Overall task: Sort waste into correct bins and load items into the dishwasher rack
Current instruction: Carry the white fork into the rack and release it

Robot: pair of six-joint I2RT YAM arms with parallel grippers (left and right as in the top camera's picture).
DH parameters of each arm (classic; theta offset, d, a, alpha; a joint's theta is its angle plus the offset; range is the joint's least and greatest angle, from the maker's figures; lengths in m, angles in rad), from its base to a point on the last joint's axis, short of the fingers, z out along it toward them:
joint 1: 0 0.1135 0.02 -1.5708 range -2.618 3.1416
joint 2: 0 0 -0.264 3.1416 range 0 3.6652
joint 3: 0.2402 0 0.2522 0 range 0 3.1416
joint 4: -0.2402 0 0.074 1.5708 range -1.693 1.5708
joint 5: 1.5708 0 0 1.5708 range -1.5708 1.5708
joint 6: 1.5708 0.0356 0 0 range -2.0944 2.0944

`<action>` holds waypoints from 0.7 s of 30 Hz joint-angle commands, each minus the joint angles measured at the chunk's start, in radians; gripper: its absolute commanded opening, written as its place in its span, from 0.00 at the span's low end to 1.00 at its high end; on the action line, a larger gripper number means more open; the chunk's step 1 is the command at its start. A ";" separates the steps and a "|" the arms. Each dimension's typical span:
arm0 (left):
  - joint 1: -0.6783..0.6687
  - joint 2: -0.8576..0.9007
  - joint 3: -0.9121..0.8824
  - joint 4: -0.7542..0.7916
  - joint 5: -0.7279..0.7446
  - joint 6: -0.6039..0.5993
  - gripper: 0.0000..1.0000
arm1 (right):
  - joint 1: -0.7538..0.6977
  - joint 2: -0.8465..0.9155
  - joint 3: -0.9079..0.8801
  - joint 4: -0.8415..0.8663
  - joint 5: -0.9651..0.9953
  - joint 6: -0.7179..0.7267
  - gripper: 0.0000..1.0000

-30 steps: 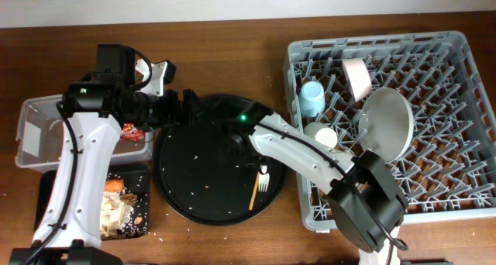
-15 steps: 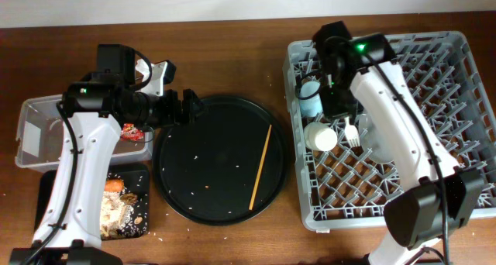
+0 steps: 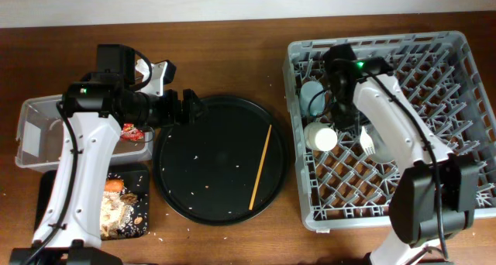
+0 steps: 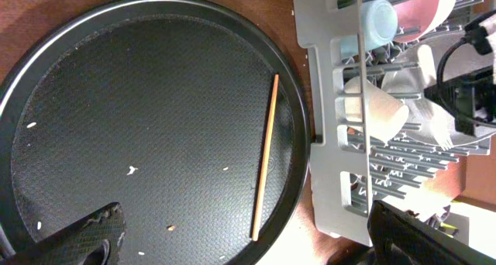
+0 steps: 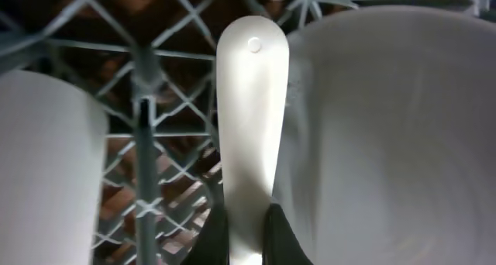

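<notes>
Fork (image 5: 249, 102) clamped in R hand (image 5: 246, 246), over rack (image 3: 372, 42) btw cream cup (image 5: 46, 164) & plate (image 5: 387, 141).

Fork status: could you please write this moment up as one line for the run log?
right claw: shut on fork, over rack | left claw: open, empty | chopstick: lying on round tray

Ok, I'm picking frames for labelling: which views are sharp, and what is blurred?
Overhead: evenly lit, sharp; the wooden chopstick reads crisply on the round black tray. Left wrist: tray sharp, left gripper dark and soft at the bottom edge. Right wrist: very close, white fork handle and plate both soft.
</notes>
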 commanded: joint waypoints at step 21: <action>0.005 -0.019 0.019 -0.001 0.003 0.012 0.99 | -0.031 -0.006 0.266 -0.141 -0.312 0.087 0.31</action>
